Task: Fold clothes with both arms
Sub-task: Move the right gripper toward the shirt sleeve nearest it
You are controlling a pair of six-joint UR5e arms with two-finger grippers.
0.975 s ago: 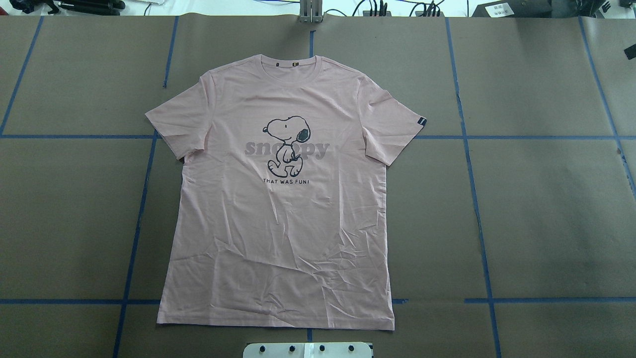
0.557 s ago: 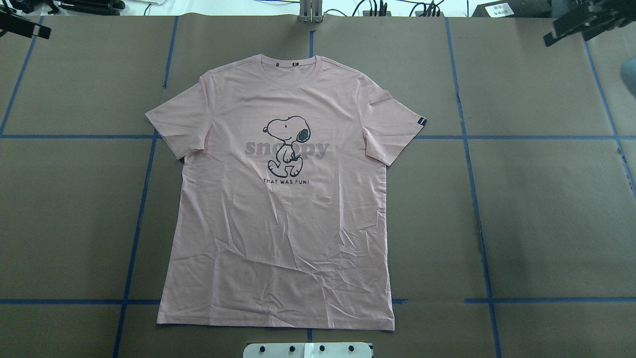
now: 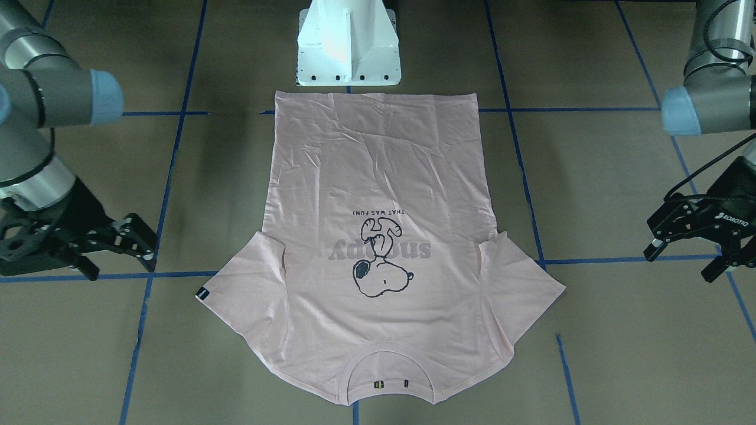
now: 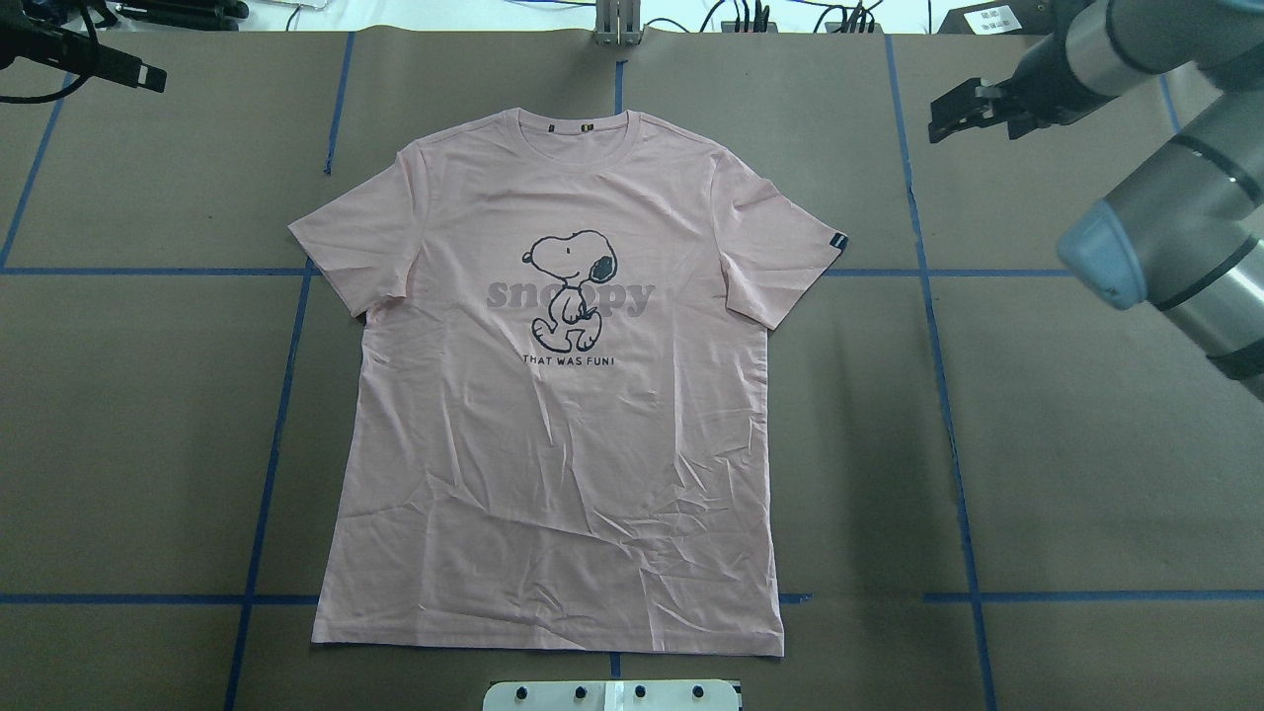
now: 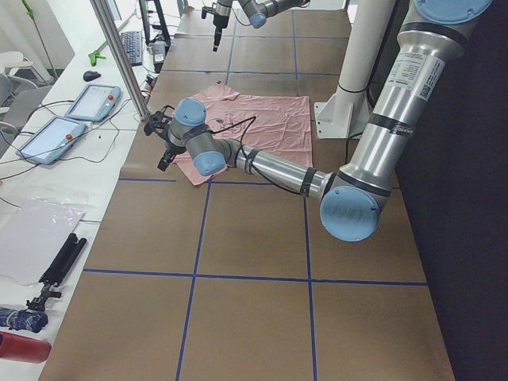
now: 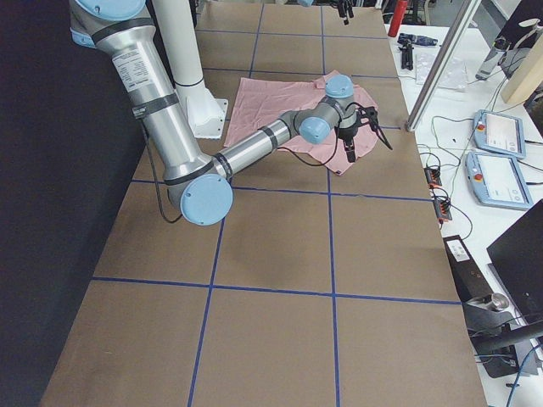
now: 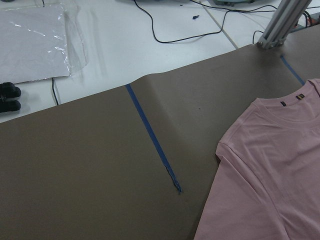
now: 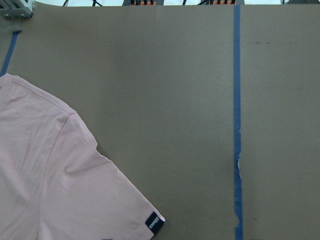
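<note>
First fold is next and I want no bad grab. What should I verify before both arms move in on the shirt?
1. Pink T-shirt flat, print up: ok.
2. Left gripper open, empty: ok.
3. Right gripper open, empty: ok.
4. Both grippers off the cloth: ok.
5. Tagged sleeve and plain sleeve spread out: ok.
6. Fabric smooth: not ok, creases across the lower half.

Grey arms (image 4: 1200, 188), lt-blue caps (image 4: 1096, 252), blk fingers (image 3: 140, 235)
</note>
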